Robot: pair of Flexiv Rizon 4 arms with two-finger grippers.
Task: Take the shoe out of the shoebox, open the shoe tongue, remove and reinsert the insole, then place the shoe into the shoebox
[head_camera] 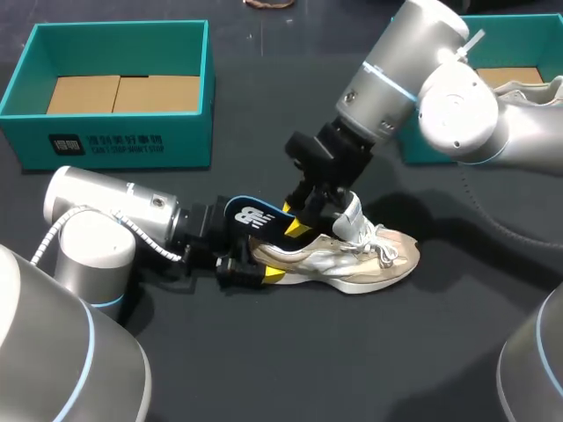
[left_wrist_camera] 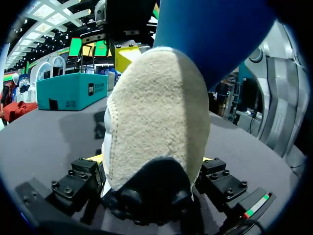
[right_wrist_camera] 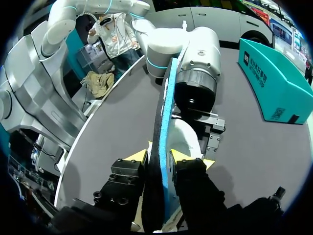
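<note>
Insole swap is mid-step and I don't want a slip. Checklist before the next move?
1. ok: right gripper shut on insole.
2. ok: left gripper shut on the heel of the shoe.
3. ok: shoe lies on the table, outside the box.
4. cannot tell: insole's front end inside the shoe; the right gripper hides it.
5. ok: box open, only cardboard inside.

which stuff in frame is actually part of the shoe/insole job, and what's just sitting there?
In the job: shoe, held by left gripper; blue insole, held by right gripper; empty shoebox.
Lying about: second shoebox; other shoe inside it.
</note>
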